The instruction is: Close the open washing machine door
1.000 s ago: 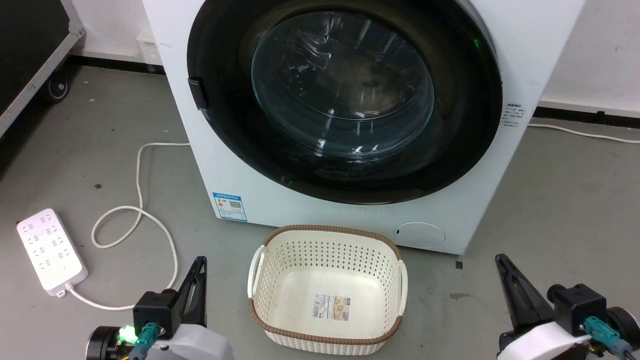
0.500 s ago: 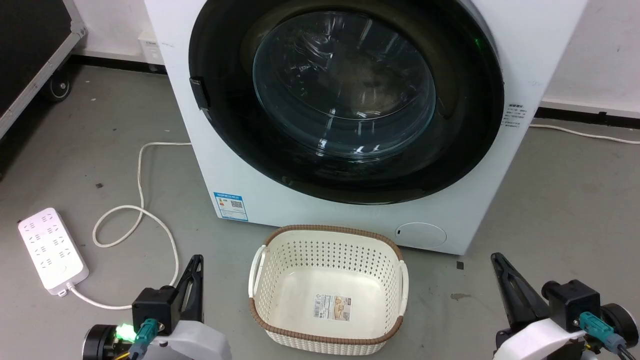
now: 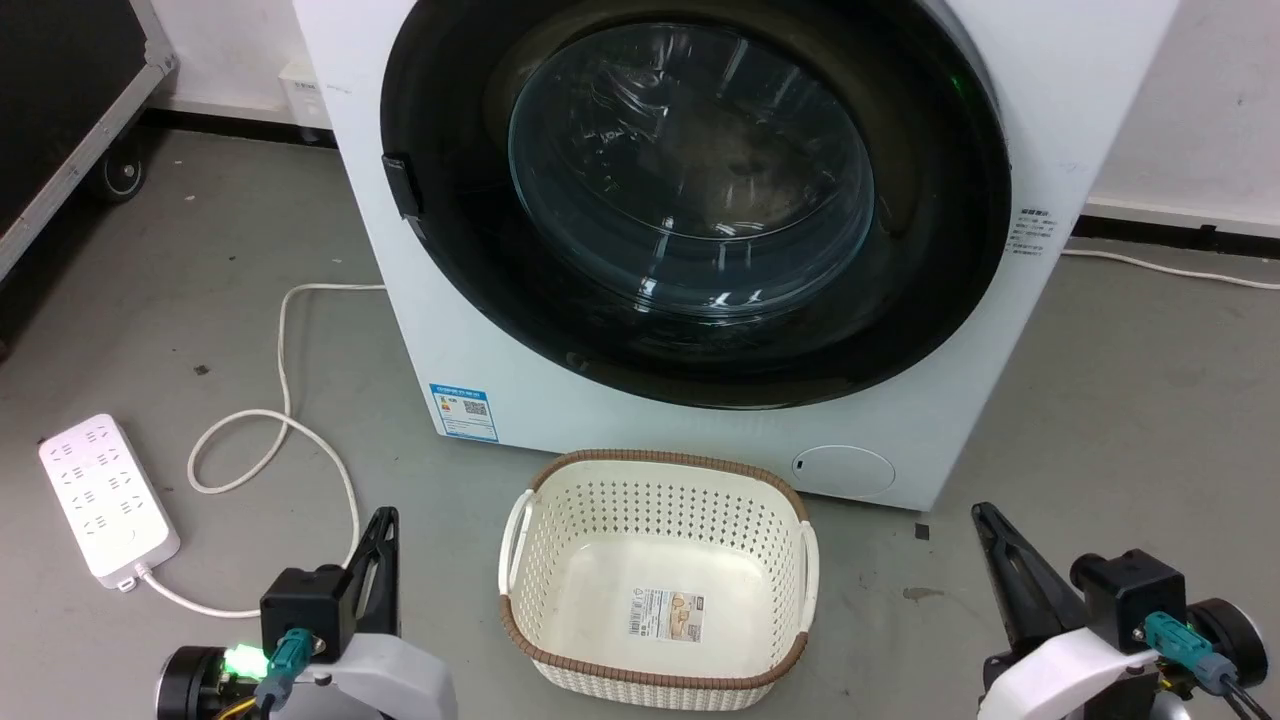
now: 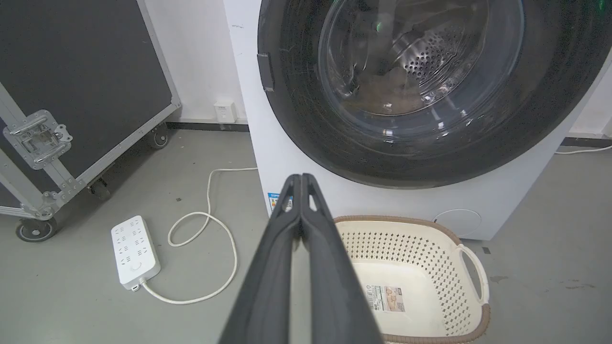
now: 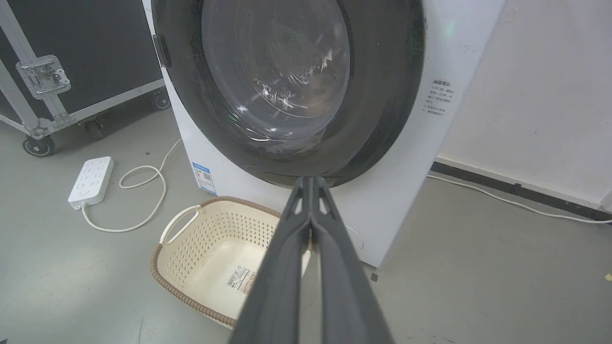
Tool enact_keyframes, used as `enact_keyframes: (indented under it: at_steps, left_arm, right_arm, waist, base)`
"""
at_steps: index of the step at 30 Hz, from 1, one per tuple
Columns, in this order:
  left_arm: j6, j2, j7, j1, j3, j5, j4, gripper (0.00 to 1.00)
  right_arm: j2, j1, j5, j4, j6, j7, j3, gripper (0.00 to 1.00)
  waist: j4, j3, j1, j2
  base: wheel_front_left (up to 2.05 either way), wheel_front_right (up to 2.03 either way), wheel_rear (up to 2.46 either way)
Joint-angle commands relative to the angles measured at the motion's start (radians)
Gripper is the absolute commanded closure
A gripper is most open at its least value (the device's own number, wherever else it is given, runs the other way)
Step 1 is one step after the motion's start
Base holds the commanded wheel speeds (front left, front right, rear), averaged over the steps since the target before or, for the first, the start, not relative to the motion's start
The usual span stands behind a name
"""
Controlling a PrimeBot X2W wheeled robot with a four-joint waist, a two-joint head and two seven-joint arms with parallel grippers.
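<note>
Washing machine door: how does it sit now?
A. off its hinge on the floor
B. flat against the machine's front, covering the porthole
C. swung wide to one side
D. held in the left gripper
B: the washing machine door lies flush on the front of the washing machine; the left gripper and right gripper sit low, shut, apart from it.

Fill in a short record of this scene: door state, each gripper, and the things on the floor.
Door: washing machine door flush against the washing machine front, looks closed
Left gripper: jaws shut, holding nothing
Right gripper: jaws shut, holding nothing
Basket: on the floor before the machine
Power strip: on the floor, left of the machine
</note>
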Motion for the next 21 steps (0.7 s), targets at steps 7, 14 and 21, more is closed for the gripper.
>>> enact_keyframes:
  at_steps: [7,14,21]
  left_arm:
    - [0.003,0.000,0.002,-0.016,0.004,0.003,-0.006,1.00]
    - [0.003,0.000,0.002,-0.016,0.004,0.003,-0.006,1.00]
    - [0.003,0.000,0.002,-0.016,0.004,0.003,-0.006,1.00]
  right_arm:
    - [0.006,-0.014,-0.008,-0.006,-0.001,0.002,0.001,1.00]
    - [0.006,-0.014,-0.008,-0.006,-0.001,0.002,0.001,1.00]
    - [0.006,-0.014,-0.008,-0.006,-0.001,0.002,0.001,1.00]
  waist:
    - [0.000,0.000,0.0000,0.0000]
    - [0.000,0.000,0.0000,0.0000]
    - [0.000,0.000,0.0000,0.0000]
  base:
    - [0.00,0.00,0.00]
    - [0.00,0.00,0.00]
    - [0.00,0.00,0.00]
